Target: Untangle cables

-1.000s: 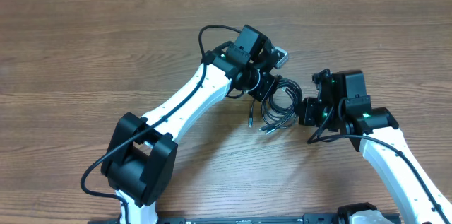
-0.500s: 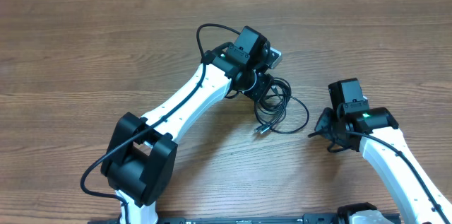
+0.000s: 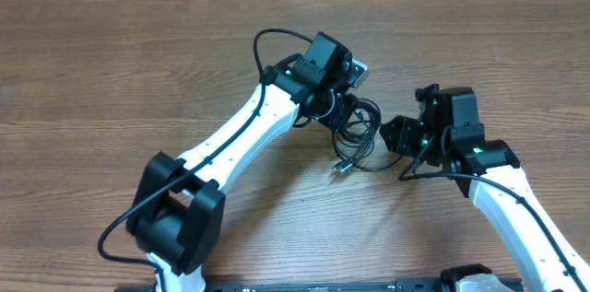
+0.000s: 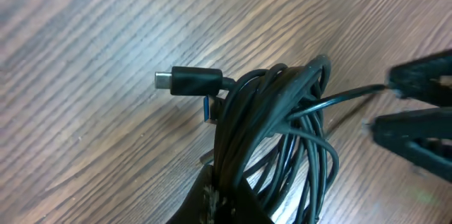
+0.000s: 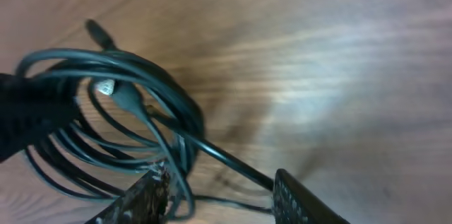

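two robot arms meet over a bundle of black cables (image 3: pixel 361 135) near the middle of a wooden desk (image 3: pixel 111 71), with the untangling job judged to be at an early stage. the left hand (image 3: pixel 339 112) is clamped shut on one side of the bundle, pinching many loops together so that they fan out from its grip in a tight coil, lifted clear of the desk. a usb-type plug (image 4: pixel 187 80) pokes out of the top of the coil in the left wrist view, and another metal-tipped end (image 3: pixel 341 169) hangs in the air just below the bundle in the overhead view. the right hand (image 3: pixel 392 135) sits just beside the coil on the other side, its jaws standing apart and gripping nothing; one loose strand (image 5: pixel 226 155) runs out of the coil and passes between its fingers (image 5: pixel 145 199) without being pinched. as far as the views show, no cable has been drawn fully free: every cord is gathered in the one mass, loops crossing over each other, and nothing lies apart on the desk as a separated cord. what looks done is only the securing of the bundle by the left arm and the lining up of a single strand for the right. left to do, by this reading, is nearly everything: closing on that strand, pulling it clear of the loops, and repeating for each cord.
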